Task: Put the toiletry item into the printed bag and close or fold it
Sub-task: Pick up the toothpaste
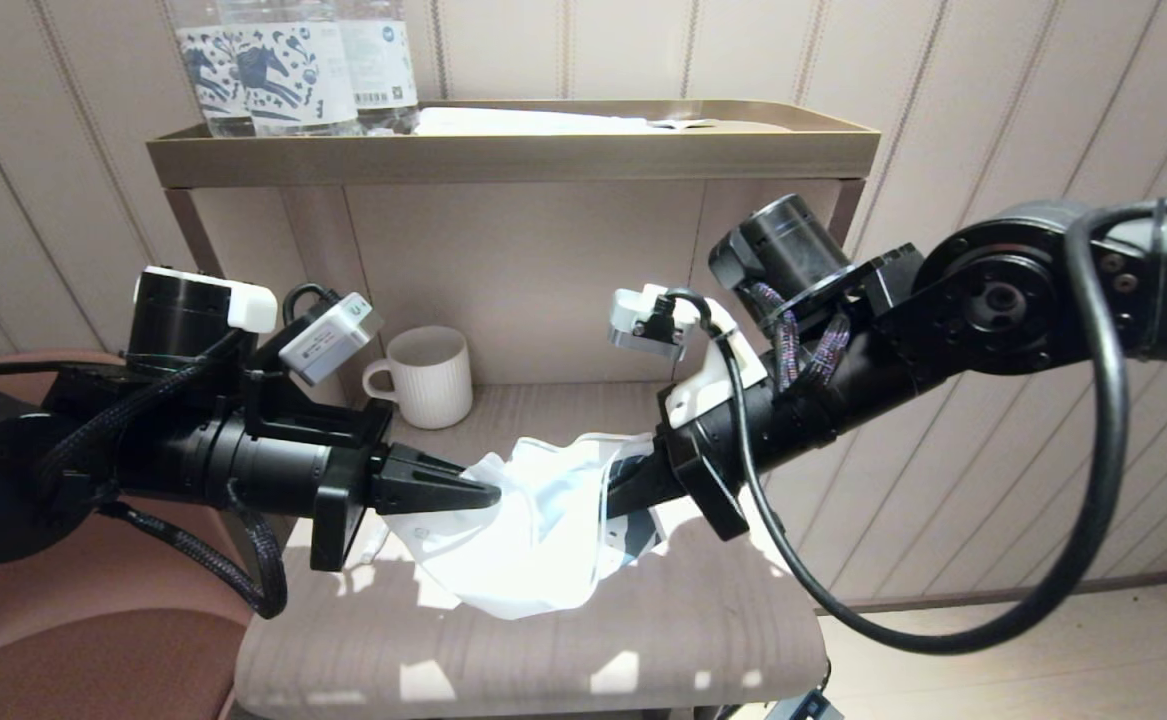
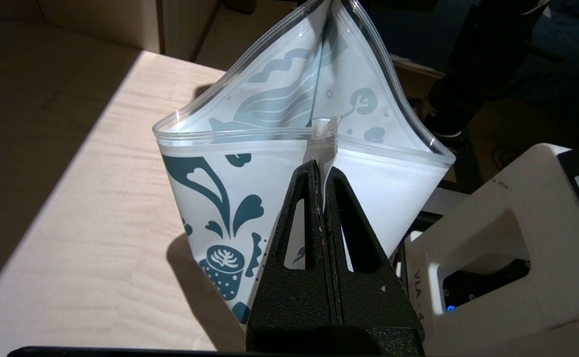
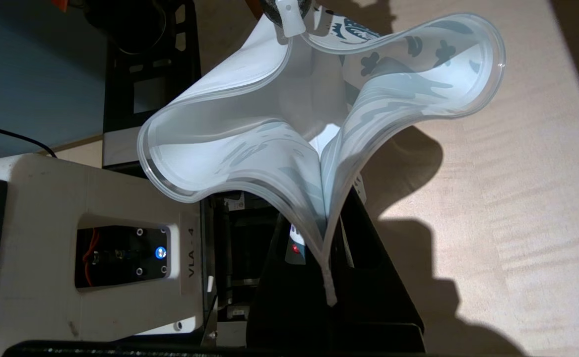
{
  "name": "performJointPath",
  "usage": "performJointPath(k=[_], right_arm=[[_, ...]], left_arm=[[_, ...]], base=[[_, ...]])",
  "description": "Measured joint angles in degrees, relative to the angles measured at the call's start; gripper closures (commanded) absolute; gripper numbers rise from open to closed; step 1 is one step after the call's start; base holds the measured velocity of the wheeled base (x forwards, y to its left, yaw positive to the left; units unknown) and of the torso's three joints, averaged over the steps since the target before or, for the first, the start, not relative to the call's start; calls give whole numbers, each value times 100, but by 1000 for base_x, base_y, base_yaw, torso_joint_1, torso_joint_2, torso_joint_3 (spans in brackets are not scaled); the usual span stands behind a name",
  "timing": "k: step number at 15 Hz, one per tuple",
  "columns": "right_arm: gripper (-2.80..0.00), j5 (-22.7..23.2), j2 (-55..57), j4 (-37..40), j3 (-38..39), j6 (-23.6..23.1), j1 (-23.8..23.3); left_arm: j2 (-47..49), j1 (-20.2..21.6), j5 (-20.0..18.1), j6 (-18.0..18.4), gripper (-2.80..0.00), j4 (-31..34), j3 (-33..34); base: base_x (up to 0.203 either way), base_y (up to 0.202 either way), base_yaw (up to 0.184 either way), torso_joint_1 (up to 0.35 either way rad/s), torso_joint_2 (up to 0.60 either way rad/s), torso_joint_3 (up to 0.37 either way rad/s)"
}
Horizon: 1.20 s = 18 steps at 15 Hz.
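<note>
The printed bag (image 1: pixel 533 545), white with dark blue print, hangs crumpled between my two grippers above the shelf. My left gripper (image 1: pixel 488 492) is shut on one side seam of it (image 2: pixel 321 171). My right gripper (image 1: pixel 625 490) is shut on a fold of the printed wall at the rim. The bag's mouth (image 3: pixel 319 104) gapes open between them, and the print (image 2: pixel 222 265) shows on its outer face. No stick shows inside the bag. A thin white sliver (image 1: pixel 374 547) lies on the shelf under my left gripper; I cannot tell whether it is the toiletry item.
A white ribbed mug (image 1: pixel 430 375) stands at the back of the shelf surface (image 1: pixel 543 650). Above it, a brown tray (image 1: pixel 513 155) carries blue-printed water bottles (image 1: pixel 283 70) and white paper. A brown chair (image 1: pixel 93 640) is at the left.
</note>
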Motion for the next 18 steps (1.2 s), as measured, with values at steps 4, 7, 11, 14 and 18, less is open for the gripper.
performJointPath(k=[4, 7, 11, 14, 18], right_arm=[[0, -11, -91, 3, 117, 0, -63], [0, -20, -306, -9, 379, -4, -212], [0, -20, -633, -37, 667, -13, -440], [0, -17, -796, -46, 808, -16, -540], [0, -20, -865, -46, 824, -16, -549]], left_arm=[[9, 32, 20, -33, 0, -7, -98], [74, 189, 22, -35, 0, -10, -227], [141, 380, 31, -55, 0, 45, -379], [195, 434, 115, -45, 0, 2, -409], [193, 443, 119, -11, 0, -6, -335]], base=[[0, 0, 0, 0, 0, 0], [0, 0, 0, 0, 0, 0], [0, 0, 0, 0, 0, 0], [0, 0, 0, 0, 0, 0], [0, 0, 0, 0, 0, 0]])
